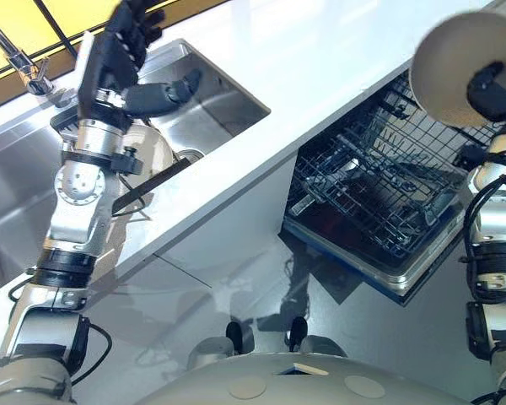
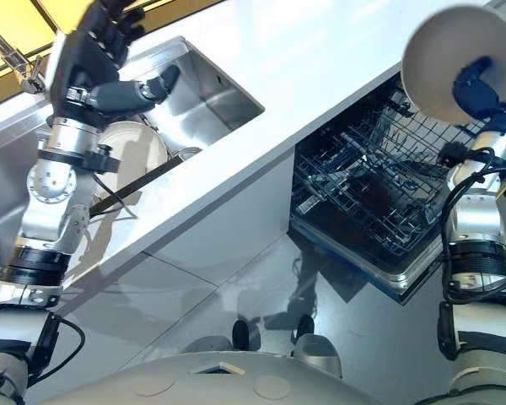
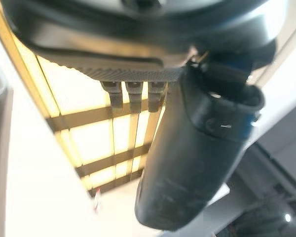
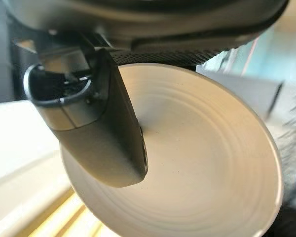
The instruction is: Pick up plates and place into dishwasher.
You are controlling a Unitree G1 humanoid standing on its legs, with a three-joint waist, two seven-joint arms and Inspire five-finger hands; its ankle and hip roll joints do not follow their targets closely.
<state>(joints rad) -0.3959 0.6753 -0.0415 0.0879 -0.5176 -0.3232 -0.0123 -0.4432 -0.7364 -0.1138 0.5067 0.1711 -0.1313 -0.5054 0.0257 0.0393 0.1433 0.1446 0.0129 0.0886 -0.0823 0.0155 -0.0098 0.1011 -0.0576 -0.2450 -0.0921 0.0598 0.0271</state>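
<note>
My left hand (image 1: 122, 46) is up over the sink (image 1: 228, 101), at its back edge by the tap (image 1: 21, 63). Its fingers are straight and spread, and it holds nothing. Down in the sink, under my left arm, I see another plate (image 1: 148, 156) leaning near the drain, with a dark flat thing (image 1: 152, 181) lying across the front edge of the sink beside it. I think that plate is yet to be picked up. Next comes the white counter (image 1: 320, 59), and below its front edge the dishwasher (image 1: 379, 202) stands open with its wire rack (image 1: 396, 177) pulled out. I cannot see any plates in the rack, so I think the job is only partly done. On the right, my right hand (image 1: 489, 84) holds a plate (image 1: 455, 59) up high, over the far right side of the rack. My thumb presses on the face of the plate and my fingers are hidden behind it. The plate is tipped up on its edge and is not in the rack yet.
</note>
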